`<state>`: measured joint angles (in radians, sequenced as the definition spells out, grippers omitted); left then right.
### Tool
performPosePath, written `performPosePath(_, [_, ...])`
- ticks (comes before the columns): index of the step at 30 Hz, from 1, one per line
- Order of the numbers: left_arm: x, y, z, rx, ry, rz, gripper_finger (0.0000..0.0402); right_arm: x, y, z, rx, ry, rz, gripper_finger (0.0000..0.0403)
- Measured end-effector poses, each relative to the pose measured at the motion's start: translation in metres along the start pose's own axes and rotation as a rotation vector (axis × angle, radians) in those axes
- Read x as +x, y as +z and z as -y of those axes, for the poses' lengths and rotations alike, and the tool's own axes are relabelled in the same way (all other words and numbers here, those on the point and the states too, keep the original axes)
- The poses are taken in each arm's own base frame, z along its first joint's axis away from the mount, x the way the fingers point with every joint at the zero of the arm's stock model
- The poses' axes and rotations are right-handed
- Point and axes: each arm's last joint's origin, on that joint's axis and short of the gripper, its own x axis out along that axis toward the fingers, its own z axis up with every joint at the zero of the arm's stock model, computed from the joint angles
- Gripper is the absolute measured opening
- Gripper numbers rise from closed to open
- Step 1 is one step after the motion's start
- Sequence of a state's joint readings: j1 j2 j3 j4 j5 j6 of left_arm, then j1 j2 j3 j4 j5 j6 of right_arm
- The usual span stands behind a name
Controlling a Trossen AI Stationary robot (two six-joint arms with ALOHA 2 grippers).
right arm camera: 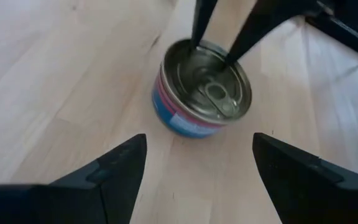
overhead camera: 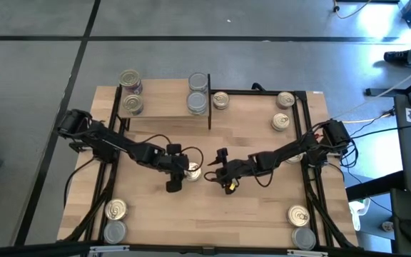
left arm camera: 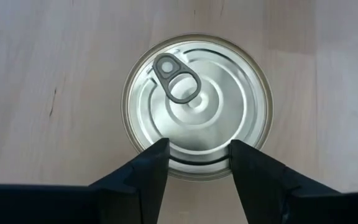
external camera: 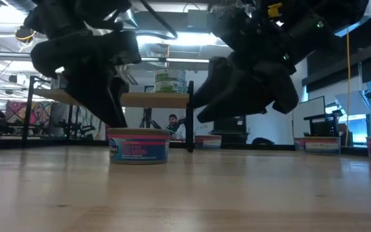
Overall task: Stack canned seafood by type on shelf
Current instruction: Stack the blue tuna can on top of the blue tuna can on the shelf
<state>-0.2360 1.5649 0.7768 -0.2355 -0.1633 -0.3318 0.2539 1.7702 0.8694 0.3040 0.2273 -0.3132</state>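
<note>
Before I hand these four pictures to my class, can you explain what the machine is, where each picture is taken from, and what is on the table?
It is a robot with two dark arms working at a wooden table. One picture looks straight down, one looks level along the tabletop, and two come from cameras on the arms' wrists. Small round tins of canned seafood sit at the table's corners and on the low wooden shelf. In the middle stands a pull-tab tin with a pink and blue label. The left gripper hangs right over it, fingers apart and narrower than the lid, not gripping it. The right gripper waits beside it, open. Nothing is held.
</note>
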Motion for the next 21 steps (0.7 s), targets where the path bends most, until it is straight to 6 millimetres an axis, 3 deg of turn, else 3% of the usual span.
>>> performPosePath(6, [0.008, -0.013, 0.0, 0.018, -0.013, 0.074, 0.017, 0.003, 0.003, 0.002, -0.028, 0.003, 0.055, 0.0294])
performPosePath(13, [0.015, -0.029, -0.004, -0.002, -0.03, 0.166, 0.017, 0.021, -0.006, -0.005, -0.268, -0.012, 0.054, 0.0294])
performPosePath(21, [0.016, -0.03, -0.005, -0.008, -0.022, 0.19, 0.017, 0.04, -0.002, -0.008, -0.436, -0.013, 0.022, 0.0294])
